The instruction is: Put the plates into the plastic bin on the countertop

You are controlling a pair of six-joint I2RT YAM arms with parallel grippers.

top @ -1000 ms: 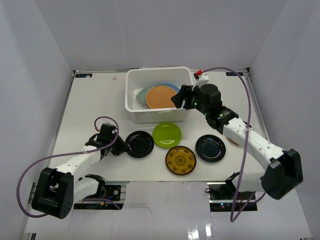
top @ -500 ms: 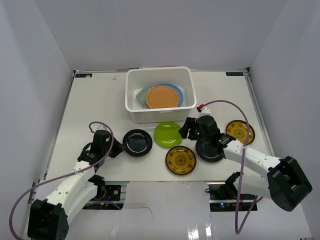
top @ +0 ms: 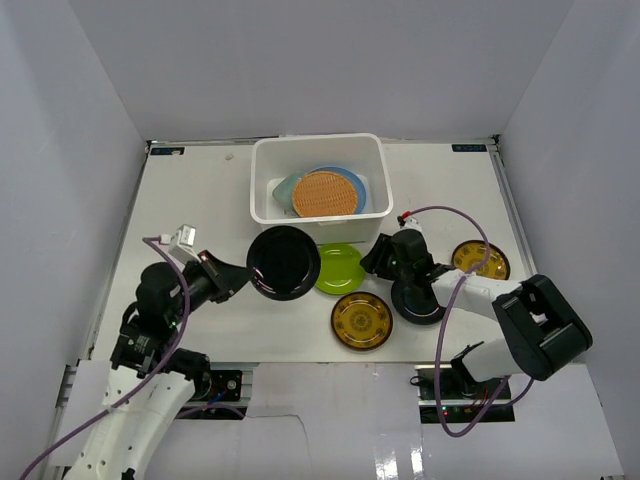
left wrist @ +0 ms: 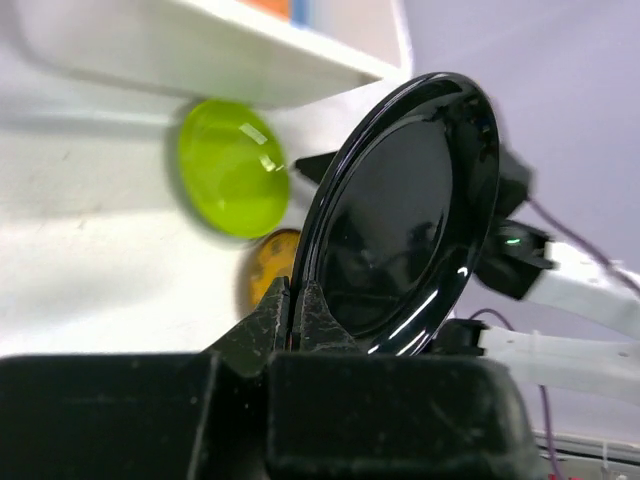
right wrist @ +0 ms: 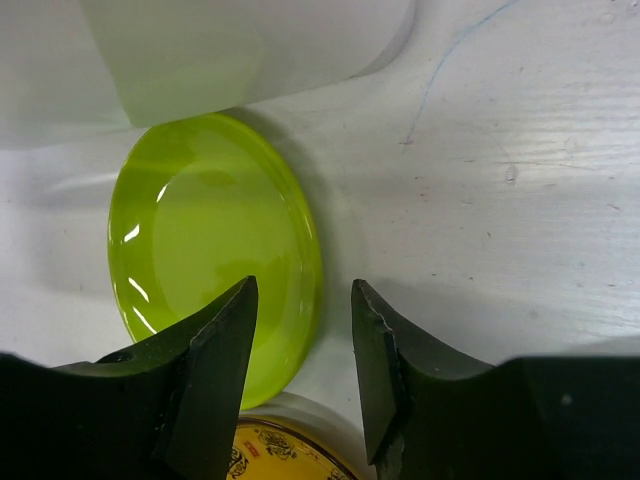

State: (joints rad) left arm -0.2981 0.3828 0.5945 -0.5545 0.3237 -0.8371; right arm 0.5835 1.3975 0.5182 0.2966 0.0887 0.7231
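white links (top: 470,297) between black joints (top: 545,335); a purple cable (top: 445,208) trailing each arm; matte black pincer fingers (right wrist: 215,370).

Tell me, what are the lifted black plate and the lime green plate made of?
The black plate looks like glazed ceramic or hard plastic: mirror-glossy with sharp highlights. The lime green plate seems glossy, slightly translucent glass or plastic; its rim glows.
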